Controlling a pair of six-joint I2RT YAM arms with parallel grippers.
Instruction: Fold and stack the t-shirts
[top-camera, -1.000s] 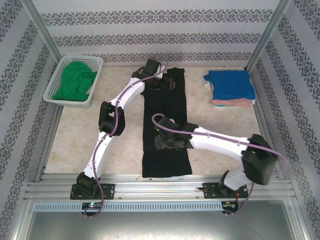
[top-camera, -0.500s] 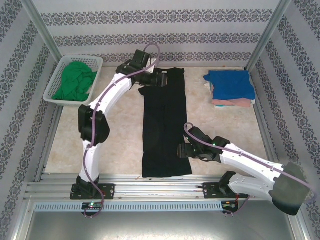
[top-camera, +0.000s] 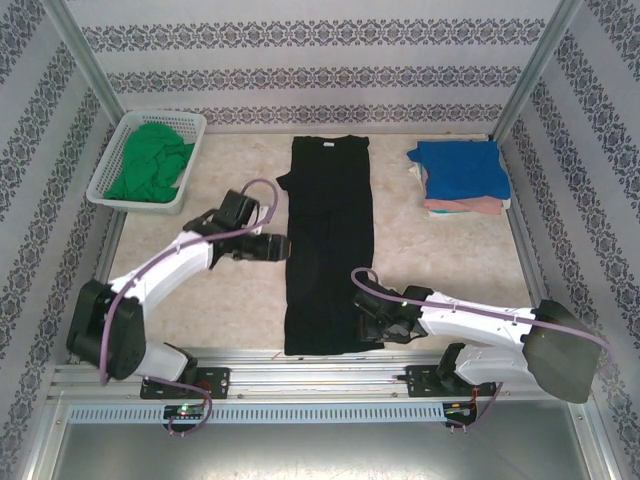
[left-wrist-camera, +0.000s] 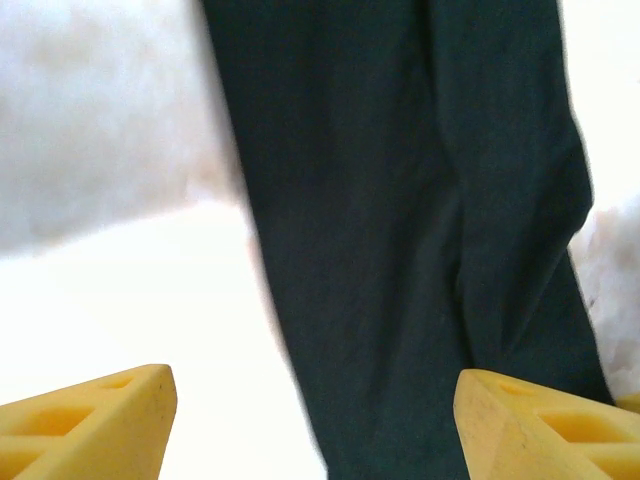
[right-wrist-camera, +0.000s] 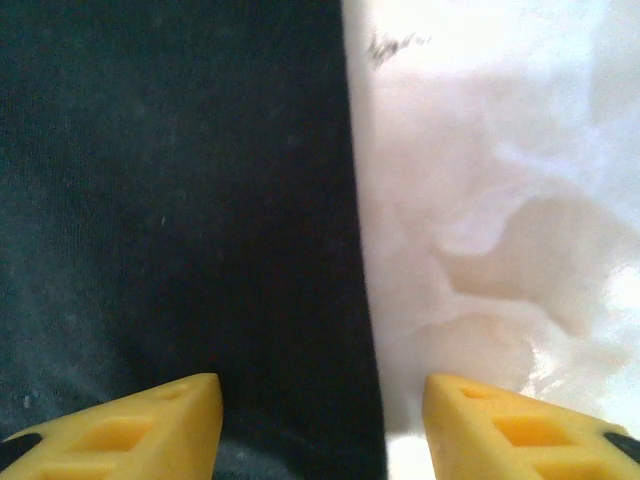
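- While the black shirt (top-camera: 330, 230) lies as a long folded strip down the middle of the table (top-camera: 240, 310), collar end far, both grippers stand at its edges.
- The left gripper (top-camera: 284, 247) sits just beside the strip's left edge, about halfway along. In its wrist view the yellow fingers (left-wrist-camera: 90, 425) are wide apart, with dark cloth under the gap and nothing clamped.
- The right gripper (top-camera: 360, 322) is at the right edge near the hem. Its fingers (right-wrist-camera: 130, 425) are apart too, the cloth's edge running between them, nothing gripped.
- Whether either gripper touches the cloth, I cannot tell.
- A green shirt (top-camera: 150, 165) lies in the basket (top-camera: 135, 205) at far left.
- A blue shirt (top-camera: 462, 165) tops a pink shirt (top-camera: 470, 207) at far right.
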